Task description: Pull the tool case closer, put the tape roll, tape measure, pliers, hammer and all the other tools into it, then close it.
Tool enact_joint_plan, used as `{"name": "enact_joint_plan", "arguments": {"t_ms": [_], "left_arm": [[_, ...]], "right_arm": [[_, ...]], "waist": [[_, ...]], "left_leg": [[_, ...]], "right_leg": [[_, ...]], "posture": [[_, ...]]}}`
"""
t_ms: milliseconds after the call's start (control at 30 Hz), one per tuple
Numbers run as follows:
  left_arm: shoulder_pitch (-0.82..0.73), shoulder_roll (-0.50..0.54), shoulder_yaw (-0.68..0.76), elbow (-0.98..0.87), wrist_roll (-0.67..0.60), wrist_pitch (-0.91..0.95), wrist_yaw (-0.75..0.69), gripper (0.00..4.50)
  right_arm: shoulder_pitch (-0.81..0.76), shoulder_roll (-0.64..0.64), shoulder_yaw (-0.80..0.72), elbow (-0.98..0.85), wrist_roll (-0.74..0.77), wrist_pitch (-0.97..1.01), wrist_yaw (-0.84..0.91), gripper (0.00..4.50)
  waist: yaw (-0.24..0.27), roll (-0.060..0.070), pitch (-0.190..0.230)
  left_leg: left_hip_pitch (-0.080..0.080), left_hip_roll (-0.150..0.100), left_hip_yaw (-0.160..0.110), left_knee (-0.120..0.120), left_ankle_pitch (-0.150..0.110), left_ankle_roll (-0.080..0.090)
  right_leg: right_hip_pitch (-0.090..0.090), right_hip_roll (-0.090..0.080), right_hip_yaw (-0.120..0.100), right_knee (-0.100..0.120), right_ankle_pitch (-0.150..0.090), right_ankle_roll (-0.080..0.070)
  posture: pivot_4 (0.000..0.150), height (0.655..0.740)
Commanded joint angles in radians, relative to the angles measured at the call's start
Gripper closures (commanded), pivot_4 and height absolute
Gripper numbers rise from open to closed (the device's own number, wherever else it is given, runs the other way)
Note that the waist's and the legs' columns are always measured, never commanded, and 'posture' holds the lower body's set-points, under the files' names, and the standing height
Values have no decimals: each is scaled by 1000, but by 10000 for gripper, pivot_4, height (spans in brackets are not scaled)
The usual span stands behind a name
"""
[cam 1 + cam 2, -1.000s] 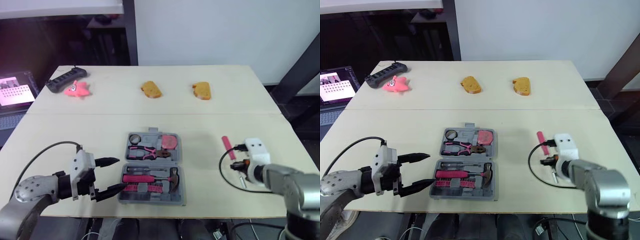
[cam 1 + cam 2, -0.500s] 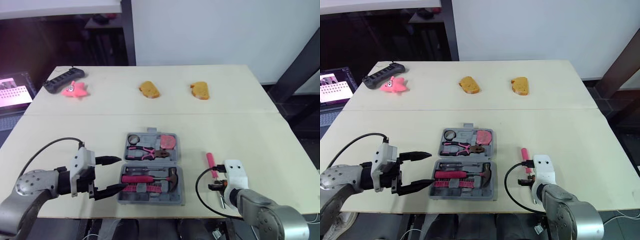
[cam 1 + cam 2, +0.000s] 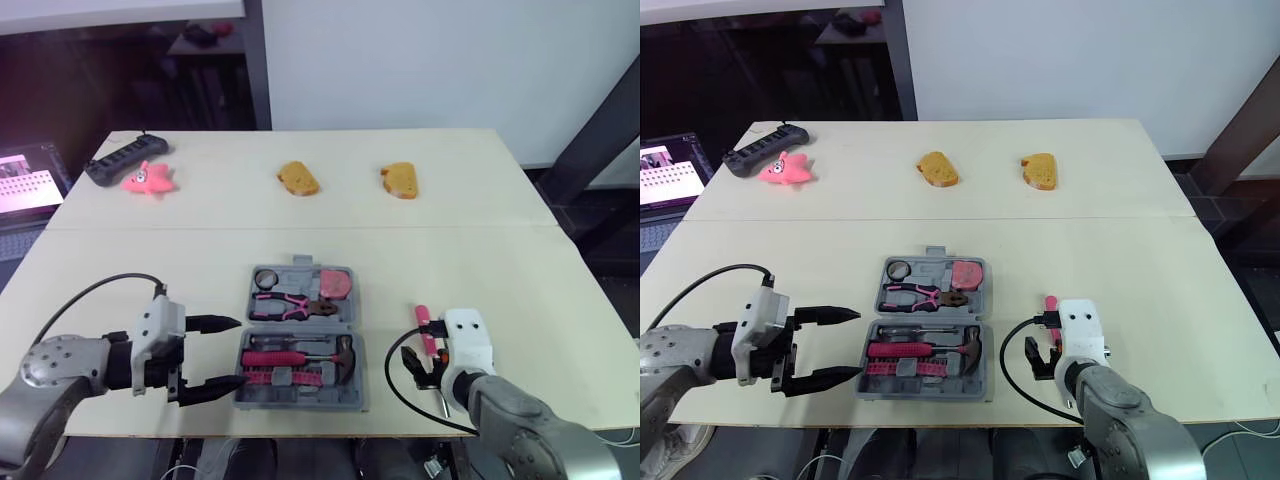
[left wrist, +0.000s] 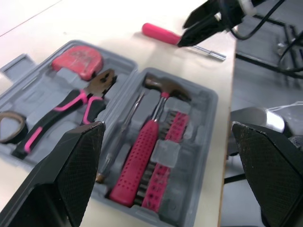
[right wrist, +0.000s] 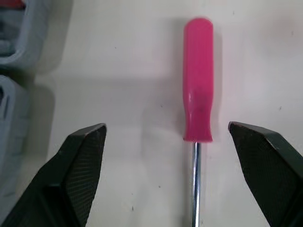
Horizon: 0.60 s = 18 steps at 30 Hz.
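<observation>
Drawn in toward the tool case (image 3: 300, 274) since a second ago: right claw (image 5: 166, 126) and, with it, the pink-handled screwdriver (image 5: 198, 85); left claw (image 3: 232, 351) hardly shifted.

Right claw: spread wide, hovers over the screwdriver, one finger on either side of the spot where handle meets steel shaft, touching neither.

Screwdriver: lies flat on the table (image 3: 520, 280) at 3 o'clock of the case, a little apart from it, handle toward 12 o'clock, shaft toward 6.

Left claw: gapes open too, grips nothing, fingertips just beside the case's near half at 8 o'clock.

Case: lies open near the table's 6 o'clock edge.
- Far half: tape roll (image 3: 268, 277) at 11 o'clock, tape measure (image 3: 338, 283) at 1 o'clock, pliers (image 3: 285, 303) lying across beneath them.
- Near half: hammer (image 3: 300, 356) with pink handle, head toward 3 o'clock, thin steel tool (image 3: 290, 343) alongside, row of pink bit holders (image 3: 280, 377) at 6 o'clock.

Farther out:
- At 12 o'clock, well apart from the case: orange bread-like piece (image 3: 301, 179) and a second such piece (image 3: 401, 181).
- At 10 o'clock: pink starfish toy (image 3: 150, 180) just beside a black power strip (image 3: 122, 160).
</observation>
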Motion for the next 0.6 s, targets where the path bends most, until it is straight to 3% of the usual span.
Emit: {"name": "enact_joint_plan", "arguments": {"t_ms": [33,333,600], "left_arm": [[-15,15,39,-7,-27,-21,-29,0],[-59,13,26,2,-33,-27,-60,0],[-74,8,11,2,-30,-21,-56,0]], "right_arm": [[37,17,25,33,-36,-163,-14,391],[192,28,17,191,-77,-461,13,391],[190,23,3,282,-63,-571,63,391]], "waist": [[-1,0,0],[-2,0,0],[-2,0,0]], "left_leg": [[0,0,0,0,0,0],[0,0,1,0,0,0],[0,0,1,0,0,0]], "right_leg": [[0,0,0,0,0,0],[0,0,0,0,0,-1],[0,0,0,0,1,-1]], "posture": [[1500,7400],[1500,7400],[1500,7400]]}}
